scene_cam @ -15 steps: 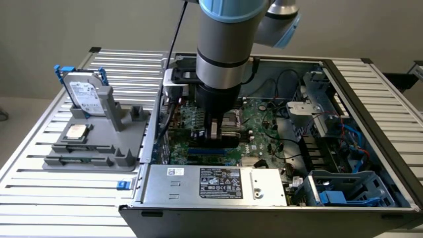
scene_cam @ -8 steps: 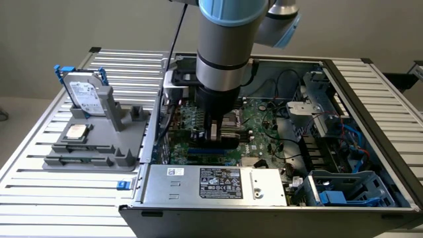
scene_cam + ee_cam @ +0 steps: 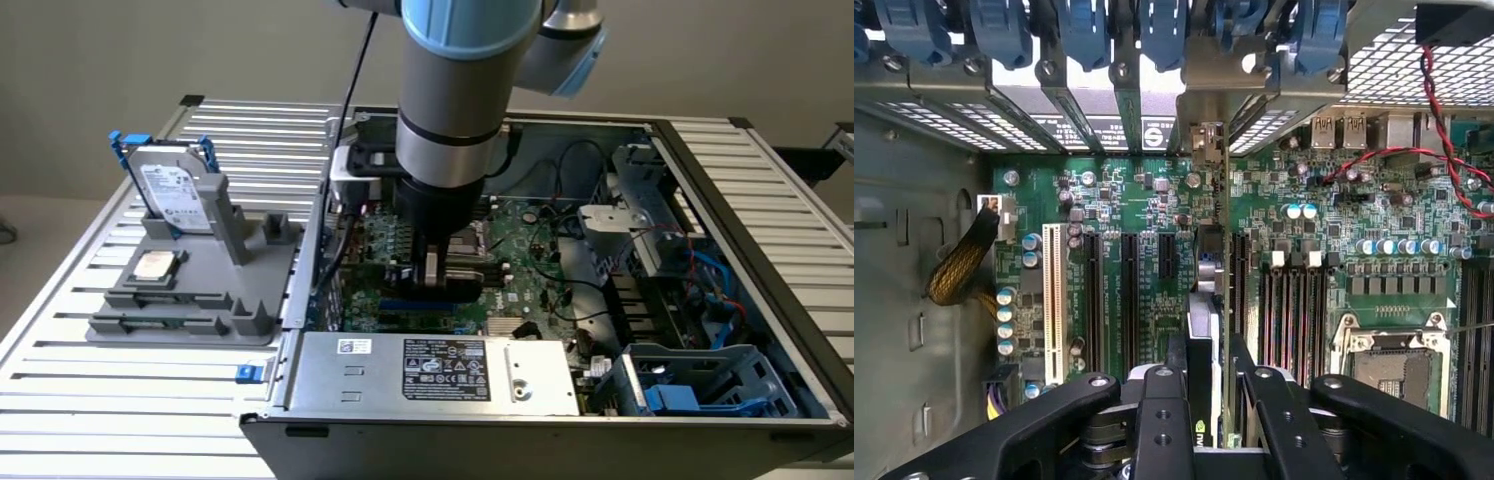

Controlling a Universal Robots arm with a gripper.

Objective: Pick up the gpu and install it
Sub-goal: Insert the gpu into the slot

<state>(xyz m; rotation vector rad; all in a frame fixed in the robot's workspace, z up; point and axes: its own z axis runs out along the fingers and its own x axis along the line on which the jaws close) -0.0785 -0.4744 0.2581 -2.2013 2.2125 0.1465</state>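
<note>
Inside the open computer case [image 3: 747,250], my gripper [image 3: 434,272] is lowered over the green motherboard [image 3: 534,235]. It is shut on the gpu [image 3: 1209,290], which I see edge-on in the wrist view, standing upright between my two black fingers [image 3: 1162,400]. The card's silver end bracket [image 3: 1204,140] reaches the rear slot openings of the case. The card runs along the black expansion slots [image 3: 1129,300] of the motherboard [image 3: 1124,195]. Whether its lower edge sits in a slot is hidden. In the exterior view the gpu [image 3: 454,285] is mostly covered by the gripper.
A silver hard drive [image 3: 174,190] with a blue frame stands on a grey fixture [image 3: 187,310] at the exterior view's left, with a small square CPU chip [image 3: 156,265] beside it. The power supply [image 3: 441,370], a blue drive cage [image 3: 694,385] and loose cables [image 3: 959,270] crowd the case.
</note>
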